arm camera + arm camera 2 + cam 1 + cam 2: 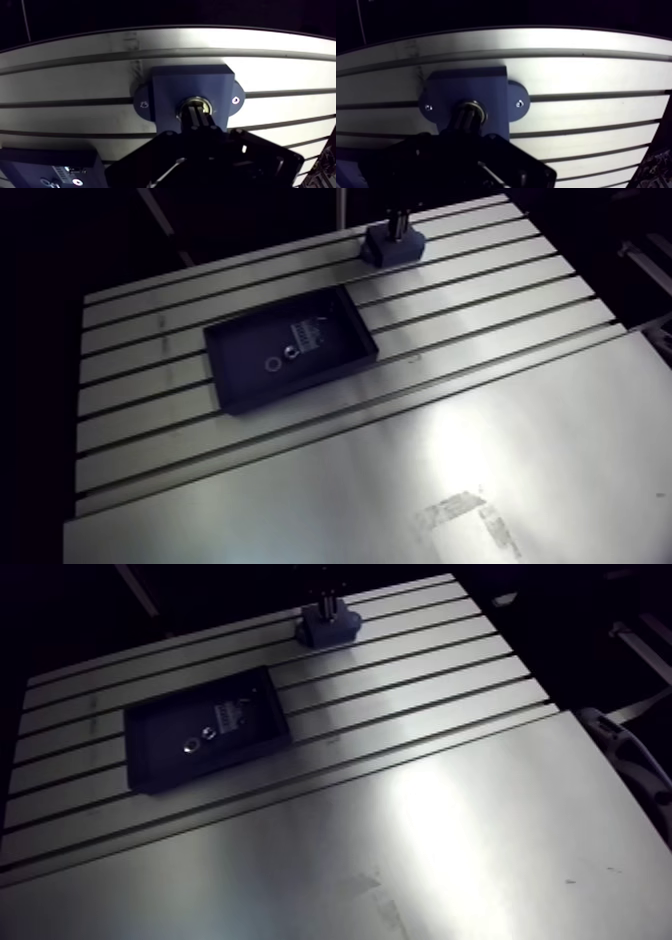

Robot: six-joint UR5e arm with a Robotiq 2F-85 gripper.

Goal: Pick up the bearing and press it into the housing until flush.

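The blue housing is bolted to the slotted table near its far edge, also seen in the arm view as the blue housing. A metal ring, the bearing, sits in the housing's round bore. My gripper comes straight down on it, its dark fingers close together with their tips on the bearing's middle. In the arm view only the gripper's lower end shows above the housing. How deep the bearing sits is hidden by the fingers.
A black tray lies at the table's middle left, holding a small ring, another small part and a white label. A smooth metal sheet covers the near part of the table.
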